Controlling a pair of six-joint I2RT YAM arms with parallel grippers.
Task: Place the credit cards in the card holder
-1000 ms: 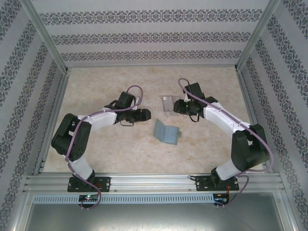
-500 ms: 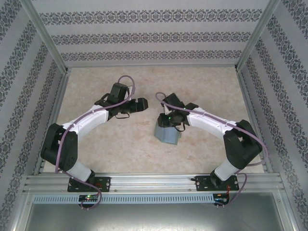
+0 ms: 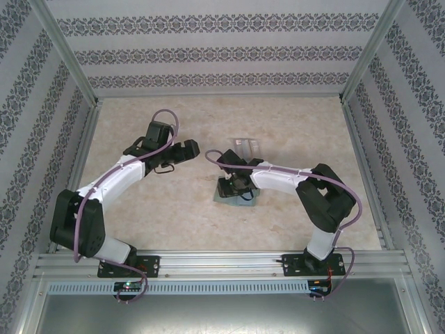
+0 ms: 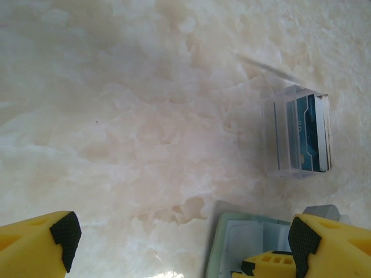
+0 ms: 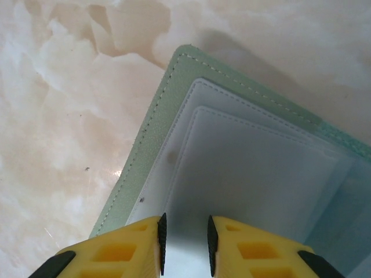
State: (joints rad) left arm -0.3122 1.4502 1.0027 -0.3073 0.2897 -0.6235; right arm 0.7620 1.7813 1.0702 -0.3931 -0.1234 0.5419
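Note:
The sage-green card holder [image 3: 241, 202] lies opened on the table, its pale inner pockets facing up [image 5: 145, 156]. My right gripper [image 3: 233, 185] is low over it. Its jaws [image 5: 186, 229] stand narrowly apart with nothing between them, pointing at a pocket. Credit cards [image 4: 313, 133] stand on edge in a clear box [image 3: 247, 147] just behind the holder. My left gripper [image 3: 197, 148] hovers to the left of both. It is open wide [image 4: 182, 242], holds nothing, and the holder's corner [image 4: 226, 237] sits near its right finger.
Beige marbled tabletop [image 3: 153, 202] stretches on all sides. Patterned walls and aluminium posts [image 3: 69, 56] fence it at the back, left and right. A metal rail [image 3: 222, 263] with both arm bases runs along the near edge.
My right arm swung from the clear box down and left onto the card holder, with its jaws narrower than before. The left gripper opened wider and drew back to the left.

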